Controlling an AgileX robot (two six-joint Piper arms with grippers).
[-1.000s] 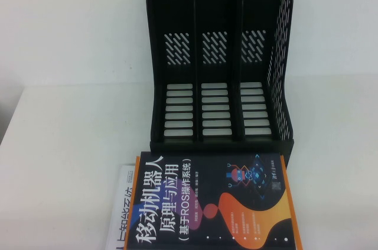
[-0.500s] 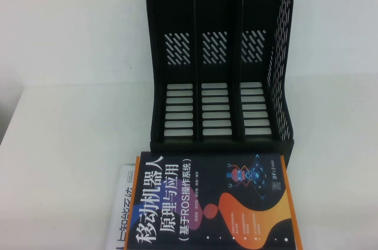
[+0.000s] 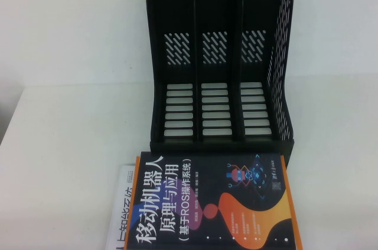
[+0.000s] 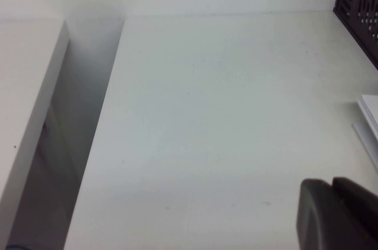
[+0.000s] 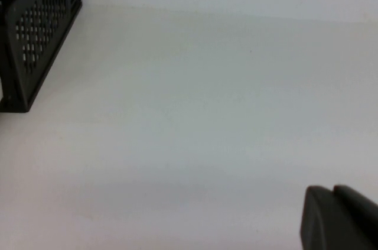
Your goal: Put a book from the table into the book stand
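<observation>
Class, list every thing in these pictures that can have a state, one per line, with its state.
book: flat on the table, cover up, overlapping a white book.
book stand: upright, all three slots empty.
left hand: above bare table, holds nothing.
right hand: above bare table beside the stand, holds nothing.

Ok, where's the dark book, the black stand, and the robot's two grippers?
book [image 3: 212, 203], high view, cover middle.
book stand [image 3: 217, 55], high view, back wall.
left gripper [image 4: 336, 214], left wrist view, dark finger.
right gripper [image 5: 339, 217], right wrist view, dark finger.
</observation>
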